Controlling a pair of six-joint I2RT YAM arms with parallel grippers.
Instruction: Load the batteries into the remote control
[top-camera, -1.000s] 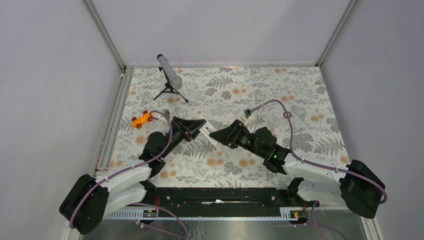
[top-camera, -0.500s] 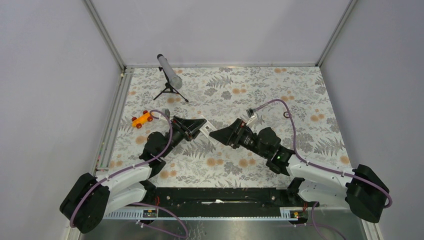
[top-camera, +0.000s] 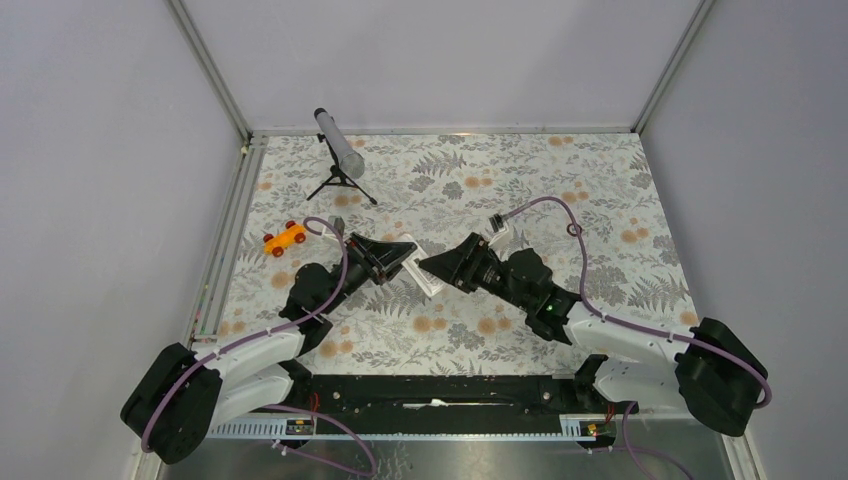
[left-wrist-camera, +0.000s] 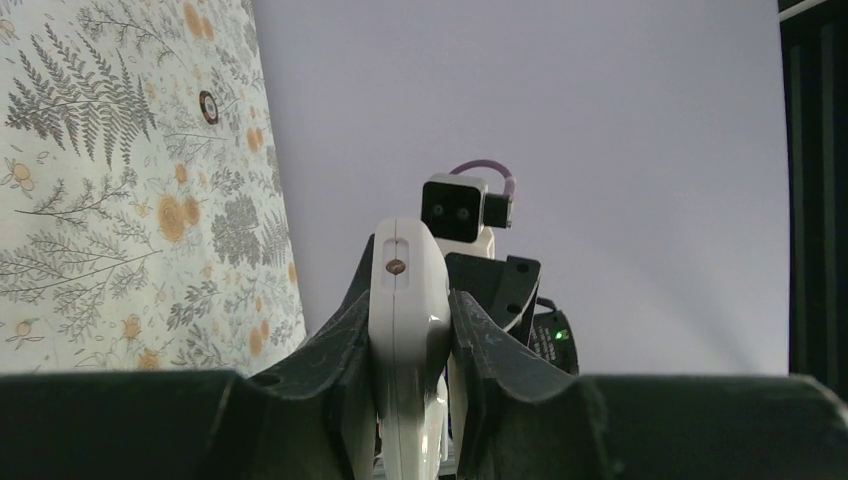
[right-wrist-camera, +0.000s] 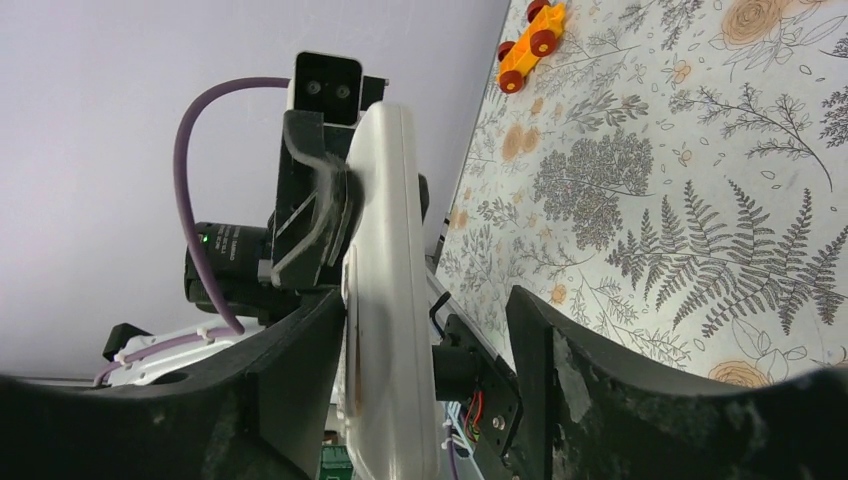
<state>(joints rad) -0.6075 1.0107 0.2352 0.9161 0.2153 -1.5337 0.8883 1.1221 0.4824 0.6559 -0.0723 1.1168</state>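
The white remote control (top-camera: 427, 277) is held above the table between the two arms. My left gripper (top-camera: 404, 259) is shut on it, both dark fingers pressed against its sides, as the left wrist view shows with the remote control (left-wrist-camera: 408, 300) standing edge-on in the left gripper (left-wrist-camera: 410, 305). My right gripper (top-camera: 432, 266) is open and straddles the remote's other end. In the right wrist view the remote control (right-wrist-camera: 388, 300) lies against the left finger (right-wrist-camera: 300, 350) of the right gripper (right-wrist-camera: 425, 315), with a gap to the right finger (right-wrist-camera: 545, 340). The batteries are not in view.
An orange toy car (top-camera: 284, 238) sits left of the arms, also in the right wrist view (right-wrist-camera: 528, 45). A grey tube on a black tripod (top-camera: 340, 150) stands at the back left. A thin black ring (top-camera: 574, 229) lies at the right, under the purple cable.
My right gripper has stayed almost in place, its jaws now around the remote's free end. The left gripper holds the remote as before.
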